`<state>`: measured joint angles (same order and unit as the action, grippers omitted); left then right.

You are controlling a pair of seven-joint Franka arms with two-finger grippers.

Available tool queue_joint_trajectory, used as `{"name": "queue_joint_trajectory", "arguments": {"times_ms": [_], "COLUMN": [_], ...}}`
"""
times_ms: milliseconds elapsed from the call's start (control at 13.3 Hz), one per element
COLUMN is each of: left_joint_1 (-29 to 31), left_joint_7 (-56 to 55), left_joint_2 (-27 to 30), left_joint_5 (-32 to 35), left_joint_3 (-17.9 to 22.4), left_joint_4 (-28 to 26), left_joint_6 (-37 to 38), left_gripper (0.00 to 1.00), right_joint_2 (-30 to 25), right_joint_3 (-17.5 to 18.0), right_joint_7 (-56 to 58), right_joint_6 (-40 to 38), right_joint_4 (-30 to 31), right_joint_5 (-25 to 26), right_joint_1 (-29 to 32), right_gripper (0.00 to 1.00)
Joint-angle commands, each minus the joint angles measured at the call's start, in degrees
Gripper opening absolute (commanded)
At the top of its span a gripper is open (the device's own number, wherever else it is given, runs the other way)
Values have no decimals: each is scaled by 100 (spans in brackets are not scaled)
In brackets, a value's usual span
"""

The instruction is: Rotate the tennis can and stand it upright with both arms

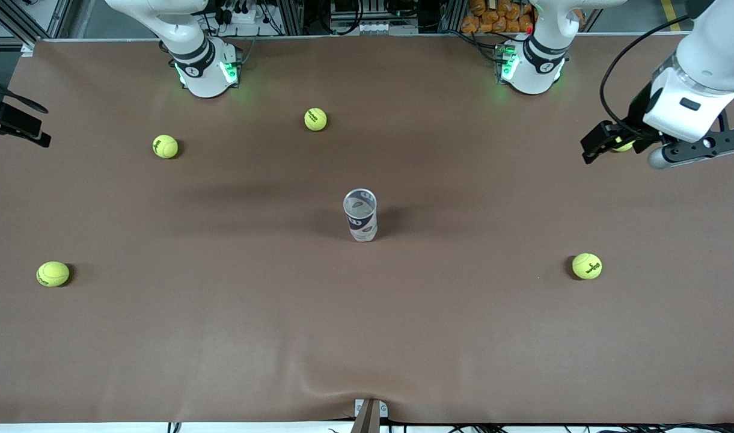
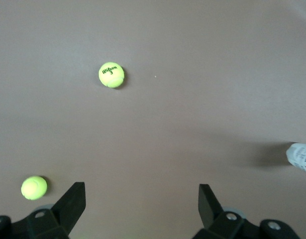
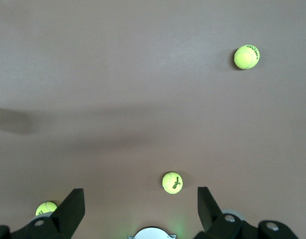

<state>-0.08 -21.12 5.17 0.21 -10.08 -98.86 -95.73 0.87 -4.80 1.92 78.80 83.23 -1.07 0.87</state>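
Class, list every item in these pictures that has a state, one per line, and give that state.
tennis can: upright at the table's middle, open end up, held by nothing.
left hand: open, empty, over the left arm's end of the table.
right hand: open, empty, above the table.
tennis balls: loose on the table, apart from the can; one partly hidden under the left hand.

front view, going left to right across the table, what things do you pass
tennis ball nearest the front camera → ball → ball near the right arm's base → upright tennis can → ball → left gripper
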Motion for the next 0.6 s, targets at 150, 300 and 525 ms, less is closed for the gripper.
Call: {"name": "queue_joint_trajectory", "arguments": {"times_ms": [150, 300, 525], "left_joint_1": [446, 622, 631], "left_joint_7": [1194, 1399, 1400], "left_joint_2": [143, 28, -217], "left_joint_5": [-30, -21, -12], "left_joint_3": [-20, -29, -20], "left_joint_4": [68, 323, 875], "left_joint_6": [-156, 88, 563], "left_gripper": [100, 100, 100], "right_joint_2": [-8, -8, -8], "right_joint_3": [58, 58, 58], "right_joint_7": [-78, -78, -78], "right_joint_6": [12, 12, 12], "right_joint_4": [-26, -26, -26], "right_joint_5": [-43, -43, -43], "right_joint_1": [80, 80, 80], "right_gripper": [100, 100, 100]}}
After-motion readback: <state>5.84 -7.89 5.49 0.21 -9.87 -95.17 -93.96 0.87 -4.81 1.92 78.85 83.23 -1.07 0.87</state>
